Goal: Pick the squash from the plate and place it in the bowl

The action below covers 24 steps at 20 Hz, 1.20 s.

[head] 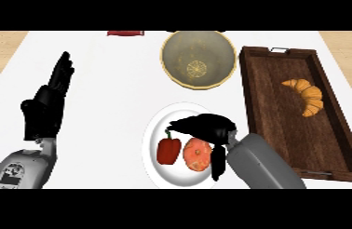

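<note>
Two steps are called for, and neither is judged done: the squash (198, 154) is seen lying on the plate (172, 173), and the bowl (199, 44) holds nothing of it. The right hand (206, 125) is held low over the plate's upper right part, released and grasping nothing. Its fingers are bent loosely above the squash and its thumb is spread down along the squash's right side; whether contact is made cannot be told. The grasp, the lift and the carry to the bowl are all left to do. The left hand (47, 107) is shown resting open at the left, fingers up.

The squash is seen as a rounded, flattened orange body with a paler centre, just beside a glossy red pepper (169, 150) on the same plate. The plate is smooth, white and round. The bowl is deep and round, dull yellow-grey, with a yellow patterned disc at its bottom. To the right, a curved golden croissant (307, 97) is held on a dark, grained wooden tray (268, 97) on the pale tabletop (103, 84).
</note>
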Tool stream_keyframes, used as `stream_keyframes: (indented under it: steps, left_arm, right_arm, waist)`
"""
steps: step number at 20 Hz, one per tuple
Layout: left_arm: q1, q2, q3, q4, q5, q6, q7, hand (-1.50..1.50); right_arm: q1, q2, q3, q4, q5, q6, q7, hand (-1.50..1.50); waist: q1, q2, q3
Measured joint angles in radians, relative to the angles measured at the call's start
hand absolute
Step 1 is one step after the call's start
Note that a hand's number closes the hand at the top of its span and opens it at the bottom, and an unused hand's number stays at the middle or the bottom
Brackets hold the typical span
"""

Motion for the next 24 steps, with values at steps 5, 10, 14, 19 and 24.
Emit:
stream_keyframes:
  steps: [5,10,14,19,24]
  left_arm:
    - [-0.021,-0.017,0.036,0.02,-0.011,-0.038,0.001,0.0]
    - [-0.01,-0.036,0.053,0.012,-0.032,-0.053,0.002,0.0]
    - [-0.01,-0.047,0.075,0.028,-0.042,-0.07,-0.013,0.0]
    - [-0.009,-0.064,0.085,0.036,-0.057,-0.083,-0.028,0.0]
    - [-0.03,-0.071,0.066,0.036,-0.055,-0.1,-0.019,0.0]
  right_arm:
    - [0.007,0.027,0.016,0.049,0.084,-0.037,-0.065,1.5]
    - [-0.021,0.042,0.008,0.113,0.16,-0.126,-0.173,1.5]
    - [-0.008,0.051,-0.003,0.119,0.195,-0.151,-0.219,1.5]
    - [0.017,0.087,0.021,0.078,0.183,-0.16,-0.155,1.5]
    - [0.042,0.118,0.178,-0.018,0.098,-0.276,0.155,1.5]
  waist:
    - [-0.002,-0.003,-0.001]
    - [-0.001,-0.008,-0.002]
    - [-0.003,-0.01,-0.002]
    - [-0.001,-0.007,-0.003]
    - [0.037,-0.009,-0.003]
